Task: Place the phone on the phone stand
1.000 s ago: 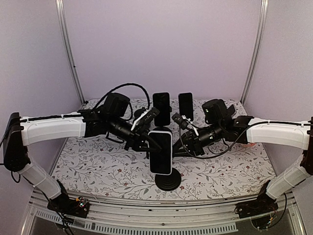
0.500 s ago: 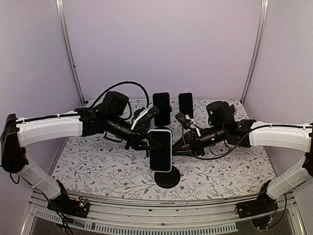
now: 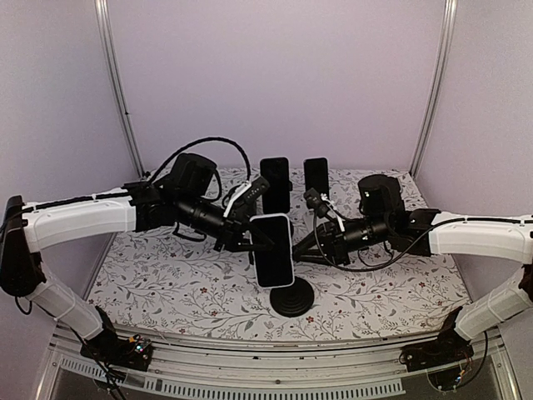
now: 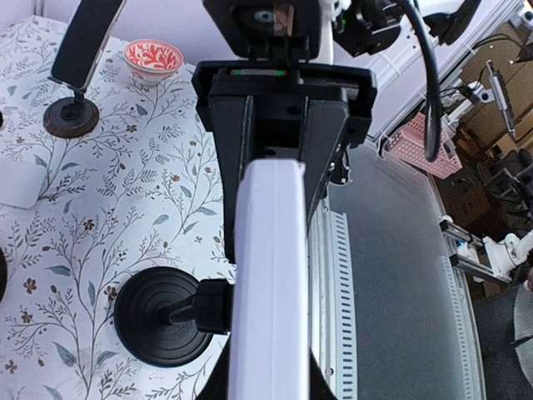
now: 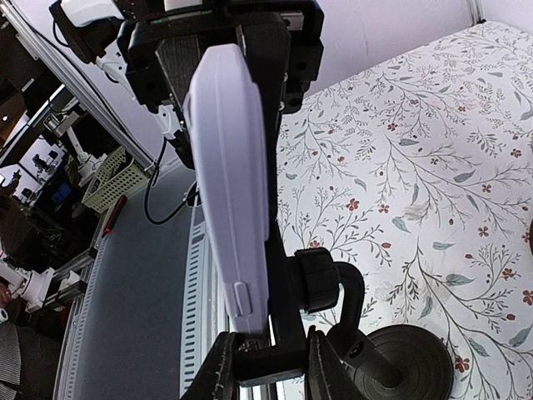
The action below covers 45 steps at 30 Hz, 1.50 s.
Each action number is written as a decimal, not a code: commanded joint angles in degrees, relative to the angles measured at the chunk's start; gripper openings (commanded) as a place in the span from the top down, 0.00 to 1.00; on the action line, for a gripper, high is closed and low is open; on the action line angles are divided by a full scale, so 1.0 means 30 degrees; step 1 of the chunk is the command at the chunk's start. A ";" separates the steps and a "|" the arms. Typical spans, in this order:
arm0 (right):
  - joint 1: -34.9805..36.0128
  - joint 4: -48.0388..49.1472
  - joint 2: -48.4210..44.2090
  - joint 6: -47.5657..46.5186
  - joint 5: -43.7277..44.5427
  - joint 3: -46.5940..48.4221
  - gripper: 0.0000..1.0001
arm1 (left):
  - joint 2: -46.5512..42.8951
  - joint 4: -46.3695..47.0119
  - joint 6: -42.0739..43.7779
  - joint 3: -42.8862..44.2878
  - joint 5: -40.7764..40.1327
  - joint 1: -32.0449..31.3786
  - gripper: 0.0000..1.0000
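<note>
Near tabletop [image 3: 166,283] centre, phone [image 3: 273,250] w/ white case stands upright against phone stand [image 3: 292,297] cradle, base at its 5 o'clock, left fingers [image 5: 265,67] clamped on phone from 9 o'clock, right fingers [image 5: 221,371] clamped on cradle btm from 3 o'clock.

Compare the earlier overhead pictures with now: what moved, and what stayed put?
The phone and phone stand shifted slightly away from the arm bases, the stand's base also sliding right; the right gripper stayed nearly in place. The left gripper kept holding the phone; the two rear phones stayed.
</note>
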 commanded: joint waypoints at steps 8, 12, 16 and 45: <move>0.0227 -0.2587 0.0366 -0.1576 -0.3866 0.2622 0.95 | 0.2813 -0.7356 0.0923 0.2690 -0.4572 0.1349 1.00; 0.0385 -0.2438 0.0620 -0.1297 -0.4018 0.2676 0.88 | 0.3344 -0.7473 0.1181 0.3431 -0.4347 0.1020 1.00; 0.0495 -0.2496 0.0566 -0.1116 -0.4120 0.2619 0.68 | 0.3693 -0.7458 0.1259 0.3821 -0.3845 0.0701 1.00; 0.0301 -0.2972 -0.0488 0.0237 -0.0141 0.0554 0.37 | 0.2068 -0.0293 -0.1038 -0.0052 -0.1306 -0.1045 1.00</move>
